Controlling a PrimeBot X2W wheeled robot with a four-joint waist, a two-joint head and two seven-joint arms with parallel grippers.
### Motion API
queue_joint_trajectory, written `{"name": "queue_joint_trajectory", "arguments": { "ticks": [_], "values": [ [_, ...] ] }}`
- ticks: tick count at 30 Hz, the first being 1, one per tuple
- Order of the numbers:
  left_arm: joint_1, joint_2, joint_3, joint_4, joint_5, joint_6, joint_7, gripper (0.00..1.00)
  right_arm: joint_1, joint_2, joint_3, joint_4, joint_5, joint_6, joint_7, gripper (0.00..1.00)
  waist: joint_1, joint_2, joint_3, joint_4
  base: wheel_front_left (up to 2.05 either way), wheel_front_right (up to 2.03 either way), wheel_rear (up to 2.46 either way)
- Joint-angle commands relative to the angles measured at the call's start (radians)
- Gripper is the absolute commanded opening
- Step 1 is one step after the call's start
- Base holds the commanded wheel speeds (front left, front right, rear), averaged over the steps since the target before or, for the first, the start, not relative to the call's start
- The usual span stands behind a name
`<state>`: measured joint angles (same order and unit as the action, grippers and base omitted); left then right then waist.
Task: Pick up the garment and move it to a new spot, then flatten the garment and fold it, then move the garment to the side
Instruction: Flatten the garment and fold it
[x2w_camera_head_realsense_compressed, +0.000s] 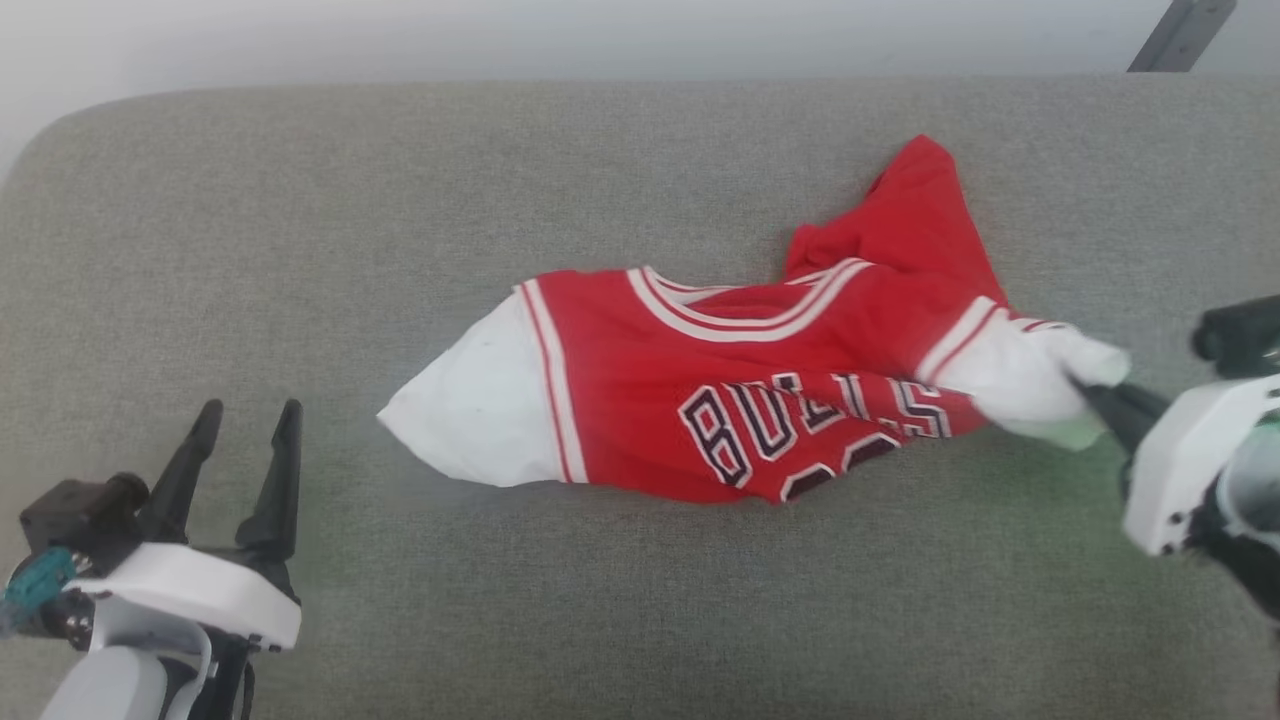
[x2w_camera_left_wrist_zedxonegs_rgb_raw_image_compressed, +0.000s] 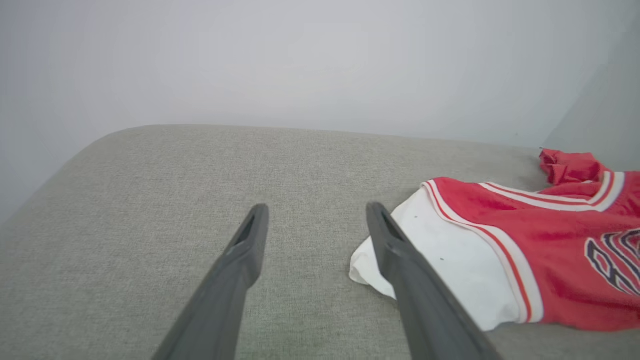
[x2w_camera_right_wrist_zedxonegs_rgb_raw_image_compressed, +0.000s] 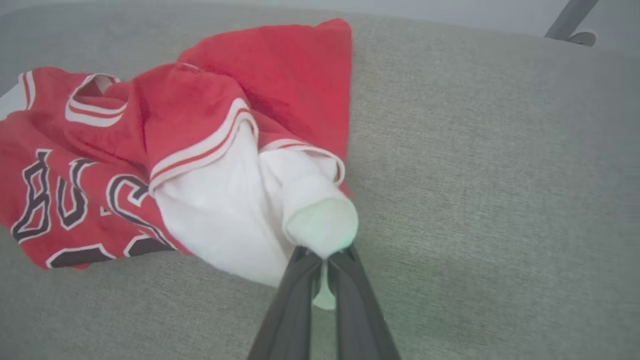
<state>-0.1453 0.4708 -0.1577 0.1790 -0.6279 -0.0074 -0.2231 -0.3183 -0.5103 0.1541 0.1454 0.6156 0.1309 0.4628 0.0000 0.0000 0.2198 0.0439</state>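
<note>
With the right gripper (x2w_camera_right_wrist_zedxonegs_rgb_raw_image_compressed: 324, 254) clamped on the crumpled garment (x2w_camera_head_realsense_compressed: 760, 400) and the left gripper (x2w_camera_head_realsense_compressed: 250, 412) apart, moving, flattening and folding apparently all remain.

garment (x2w_camera_head_realsense_compressed: 760, 390): red jersey, white sleeves, striped trim, lettering face up, crumpled, lying sideways mid-right on grey cushion (x2w_camera_head_realsense_compressed: 300, 250), right sleeve bunched up

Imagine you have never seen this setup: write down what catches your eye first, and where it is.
The red garment, with white sleeves and black-and-white chest lettering, lies crumpled in the middle of the grey cushioned surface. At its right end the right gripper is shut on one white sleeve. The left gripper stands open at the lower left, apart from the cloth.
</note>
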Motion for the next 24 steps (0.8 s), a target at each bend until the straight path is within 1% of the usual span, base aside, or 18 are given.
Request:
{"name": "queue_joint_trajectory", "arguments": {
  "ticks": [1, 7, 10, 12, 14, 16, 18, 19, 20, 21, 22, 23, 24],
  "values": [
    [0.012, -0.001, 0.006, -0.004, 0.001, 0.004, -0.008, 1.0, -0.014, -0.009, -0.008, 0.004, -0.001, 0.0, 0.006, 0.0, 0.0, 0.0, 0.0, 0.0, 0.0, 0.0, 0.0],
    [0.035, -0.022, 0.02, -0.017, 0.01, 0.001, -0.029, 1.0, -0.04, -0.063, -0.083, 0.054, 0.006, 0.0, 0.039, 0.0, 0.0, 0.0, 0.001, 0.012, 0.0, 0.0, 0.0],
    [0.037, -0.032, 0.024, -0.02, 0.014, -0.003, -0.035, 1.0, -0.047, -0.083, -0.115, 0.101, 0.013, 0.0, 0.056, 0.0, 0.0, 0.0, 0.004, 0.023, 0.0, 0.0, 0.0],
    [0.039, -0.04, 0.027, -0.02, 0.017, -0.007, -0.038, 1.0, -0.049, -0.088, -0.13, 0.135, 0.009, 0.0, 0.066, 0.0, 0.0, 0.0, 0.007, 0.029, 0.0, 0.0, 0.0],
    [0.041, -0.047, 0.027, -0.019, 0.022, -0.012, -0.04, 1.0, -0.053, -0.079, -0.142, 0.173, 0.017, 0.0, 0.068, 0.0, 0.0, 0.0, 0.01, 0.034, 0.0, 0.0, 0.0],
    [0.036, -0.053, 0.028, -0.016, 0.023, -0.017, -0.041, 1.0, -0.054, -0.077, -0.135, 0.208, 0.015, 0.0, 0.068, 0.0, 0.0, 0.0, 0.014, 0.04, 0.0, 0.0, 0.0],
    [0.033, -0.056, 0.033, -0.012, 0.025, -0.022, -0.042, 1.0, -0.067, -0.062, -0.132, 0.246, 0.033, 0.0, 0.058, 0.0, 0.0, 0.0, 0.017, 0.042, 0.0, 0.0, 0.0],
    [0.032, -0.057, 0.034, -0.01, 0.027, -0.022, -0.042, 1.0, -0.073, -0.056, -0.128, 0.268, 0.041, 0.0, 0.056, 0.04, 0.0, 0.0, 0.019, 0.042, 0.0, 0.0, 0.0],
    [0.031, -0.06, 0.035, -0.009, 0.029, -0.024, -0.043, 1.0, -0.078, -0.053, -0.121, 0.287, 0.044, 0.0, 0.052, 0.22, 0.0, 0.0, 0.02, 0.042, 0.0, 0.0, 0.0],
    [0.029, -0.062, 0.036, -0.008, 0.032, -0.028, -0.043, 1.0, -0.085, -0.052, -0.115, 0.305, 0.046, 0.0, 0.046, 0.38, 0.0, 0.0, 0.02, 0.042, 0.0, 0.0, 0.0],
    [0.028, -0.063, 0.037, -0.006, 0.033, -0.031, -0.043, 1.0, -0.095, -0.047, -0.109, 0.321, 0.052, 0.0, 0.042, 0.49, 0.0, 0.0, 0.021, 0.041, 0.0, 0.0, 0.0],
    [0.026, -0.065, 0.037, -0.006, 0.035, -0.033, -0.043, 1.0, -0.103, -0.044, -0.101, 0.333, 0.054, 0.0, 0.034, 0.96, 0.0, 0.0, 0.021, 0.04, 0.0, 0.0, 0.0],
    [0.023, -0.065, 0.037, -0.005, 0.037, -0.033, -0.044, 1.0, -0.11, -0.044, -0.094, 0.341, 0.057, 0.0, 0.03, 1.0, 0.0, 0.0, 0.021, 0.039, 0.0, 0.0, 0.0]
  ]
}}
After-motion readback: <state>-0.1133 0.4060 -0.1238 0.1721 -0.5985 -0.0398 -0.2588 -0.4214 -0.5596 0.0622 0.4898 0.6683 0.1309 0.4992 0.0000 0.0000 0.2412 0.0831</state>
